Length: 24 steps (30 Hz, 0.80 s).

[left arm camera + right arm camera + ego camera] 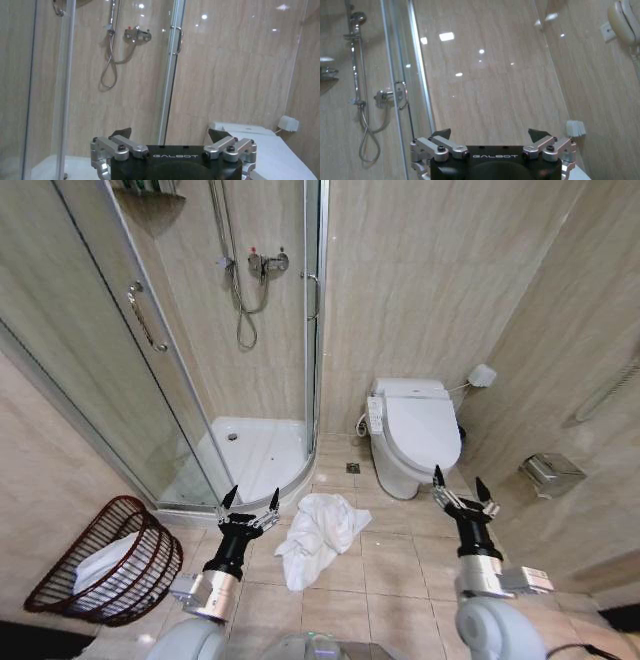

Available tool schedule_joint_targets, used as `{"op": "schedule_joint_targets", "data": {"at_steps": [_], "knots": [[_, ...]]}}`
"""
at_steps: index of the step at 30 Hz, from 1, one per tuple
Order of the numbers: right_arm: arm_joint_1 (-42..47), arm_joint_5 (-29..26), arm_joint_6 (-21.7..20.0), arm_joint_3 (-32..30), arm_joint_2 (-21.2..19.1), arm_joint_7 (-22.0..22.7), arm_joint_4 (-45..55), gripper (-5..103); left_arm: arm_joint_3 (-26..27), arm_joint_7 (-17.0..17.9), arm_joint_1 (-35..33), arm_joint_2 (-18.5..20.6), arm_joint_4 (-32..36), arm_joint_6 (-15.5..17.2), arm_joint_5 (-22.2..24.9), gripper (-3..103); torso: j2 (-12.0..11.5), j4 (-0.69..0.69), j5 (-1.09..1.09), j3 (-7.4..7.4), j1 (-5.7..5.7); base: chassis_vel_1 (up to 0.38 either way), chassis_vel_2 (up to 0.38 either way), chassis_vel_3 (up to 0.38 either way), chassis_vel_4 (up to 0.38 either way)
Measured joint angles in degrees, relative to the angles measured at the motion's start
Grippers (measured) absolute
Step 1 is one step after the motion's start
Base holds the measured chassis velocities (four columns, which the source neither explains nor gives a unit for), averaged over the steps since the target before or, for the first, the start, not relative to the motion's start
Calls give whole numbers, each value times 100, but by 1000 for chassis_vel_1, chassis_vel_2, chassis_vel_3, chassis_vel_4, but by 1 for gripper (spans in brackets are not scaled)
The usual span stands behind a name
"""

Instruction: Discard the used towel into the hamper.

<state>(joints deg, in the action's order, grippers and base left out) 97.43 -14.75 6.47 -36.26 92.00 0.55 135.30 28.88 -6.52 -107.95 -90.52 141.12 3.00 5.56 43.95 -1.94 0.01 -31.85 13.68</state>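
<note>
Towel [318, 535] lies crumpled on the floor, lower centre of the head view, just in front of the shower tray [255, 450]. Nothing grasped yet

Hamper [110, 560] at lower left, standing upright against the wall, something white already inside

Left gripper [249, 504] hangs just left of the towel, jaws spread wide, empty. Right gripper [459, 483] at lower right, near the toilet [415, 435], jaws likewise wide and empty

Judgement: task barely begun. Pickup, carry to hamper and drop all remain
</note>
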Motion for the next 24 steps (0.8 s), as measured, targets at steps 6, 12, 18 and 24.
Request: {"op": "schedule_joint_targets", "data": {"at_steps": [6, 12, 18, 24], "knots": [[377, 960, 652, 421, 10, 71, -107, 100, 0, 0, -1, 0, 0, 0, 1, 100, -177, 0, -1, 102, -76, 0, 0, 0, 0], [656, 1159, 1004, 605, 12, 140, -339, 100, 0, 0, 0, 0, 0, 0, 0, 100, -305, 0, -1, 176, -130, 0, 0, 0, 0], [1003, 1256, 1578, 631, 24, 294, -752, 100, 0, 0, 0, 0, 0, 0, 0, 100, -506, 0, -1, 292, -215, 0, 0, 0, 0], [1209, 1208, 1748, 644, 23, 330, -749, 100, 0, 0, -1, 0, 0, 0, 0, 100, -666, 0, 0, 385, -283, 0, 0, 0, 0]]}}
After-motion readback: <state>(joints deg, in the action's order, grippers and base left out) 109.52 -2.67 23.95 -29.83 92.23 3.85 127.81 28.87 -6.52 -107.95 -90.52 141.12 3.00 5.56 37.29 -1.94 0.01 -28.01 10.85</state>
